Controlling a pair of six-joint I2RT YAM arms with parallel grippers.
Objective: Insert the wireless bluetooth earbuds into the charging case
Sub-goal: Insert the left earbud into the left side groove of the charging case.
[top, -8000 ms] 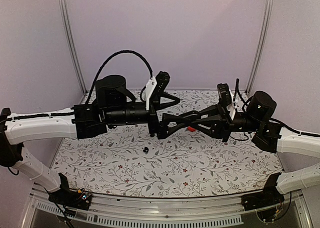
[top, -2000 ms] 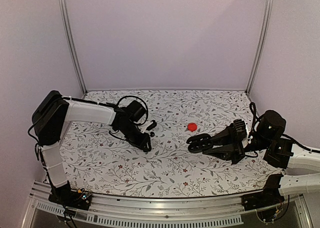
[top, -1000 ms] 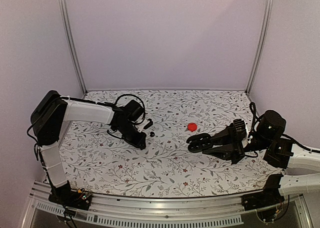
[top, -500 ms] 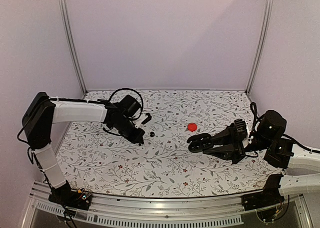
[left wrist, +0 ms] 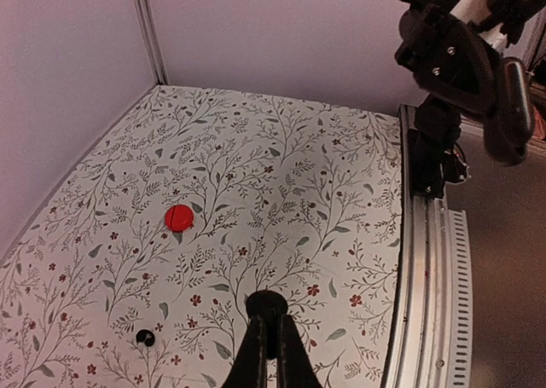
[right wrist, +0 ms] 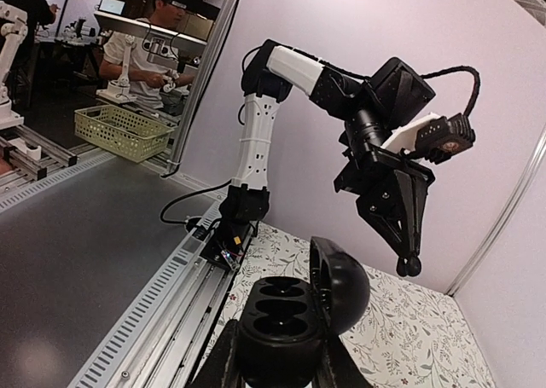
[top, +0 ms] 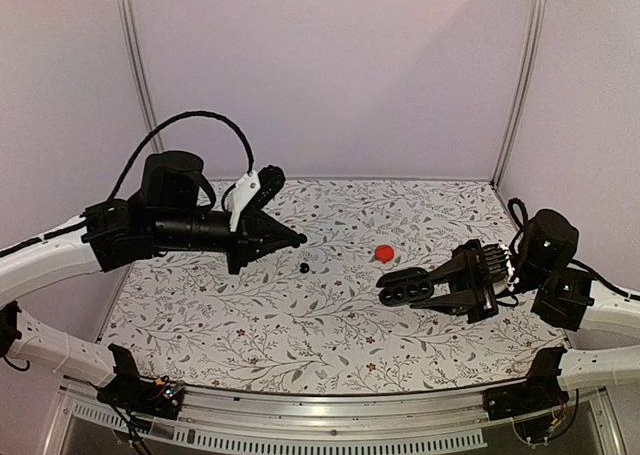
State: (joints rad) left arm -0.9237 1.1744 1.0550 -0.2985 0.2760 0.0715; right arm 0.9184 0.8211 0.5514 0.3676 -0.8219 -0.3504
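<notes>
Clearly the two arms share the work. The right gripper (top: 430, 291) is clamped on the charging case (right wrist: 290, 318) and holds it above the right side of the table (top: 300, 325). Its hinged lid is swung back, so the moulded wells face up. I judge that this pose is meant to offer a steady, open target.

The left gripper (top: 296, 240) hangs raised over the left half of the table. Its fingers are pressed together on a tiny round black bead at their tips, which appears to be the first earbud (left wrist: 266, 306). Pinching it at the very ends leaves the bud exposed for lowering into a well. The grippers are well apart, so insertion is not yet begun.

The second earbud (top: 303, 268) lies loose on the cloth, just below the left fingertips in the top view. The red disc (top: 384, 253) sits farther right, near the case on its far side.

The case is glossy black plastic and pebble-smooth outside. The right wrist view shows three rounded hollows in a row inside it, none visibly filled. The buds look equally dark and slick, so a light pinch could let one slip. The table covering is matt and pale, printed with thin leafy sprigs and small red flowers, and the black bud shows plainly against it. The disc is flat and round.
</notes>
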